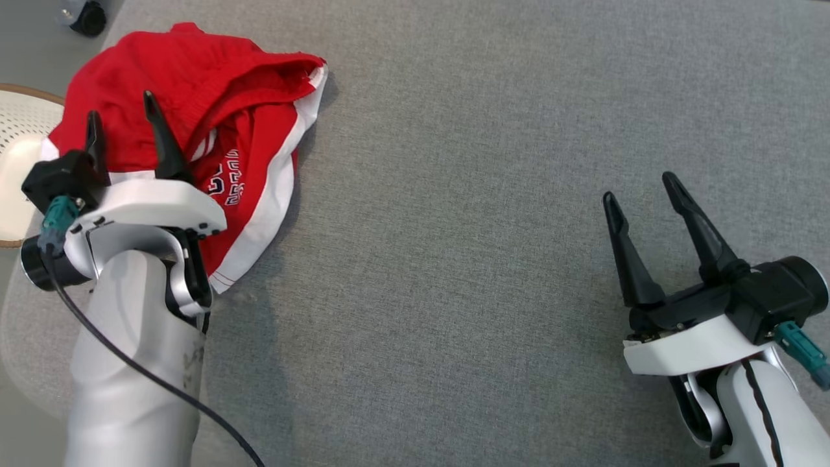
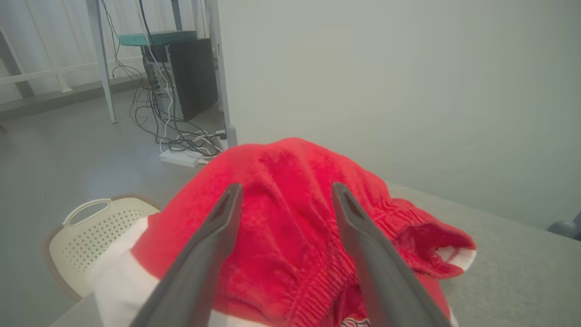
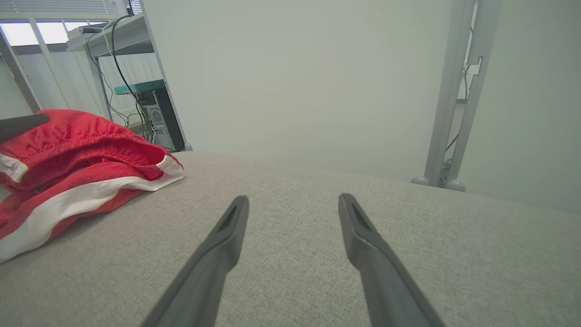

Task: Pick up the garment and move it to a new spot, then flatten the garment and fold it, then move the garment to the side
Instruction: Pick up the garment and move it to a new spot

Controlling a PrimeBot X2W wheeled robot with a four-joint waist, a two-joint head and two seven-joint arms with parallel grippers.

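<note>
red shorts (image 1: pixel 259 162) bunched up right beside the white basket (image 1: pixel 19 123), lying lengthwise away from the robot, waistband at far end, left claw (image 1: pixel 122 106) spread wide, right claw (image 1: pixel 639 187) likewise, both empty

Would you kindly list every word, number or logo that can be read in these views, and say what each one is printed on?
Navy and white lettering on the red garment: creased, turned sideways and partly folded under, so it cannot be read.
A sliver of that lettering at the bottom edge of the left wrist view: cut off, unreadable.
No other text can be read.
</note>
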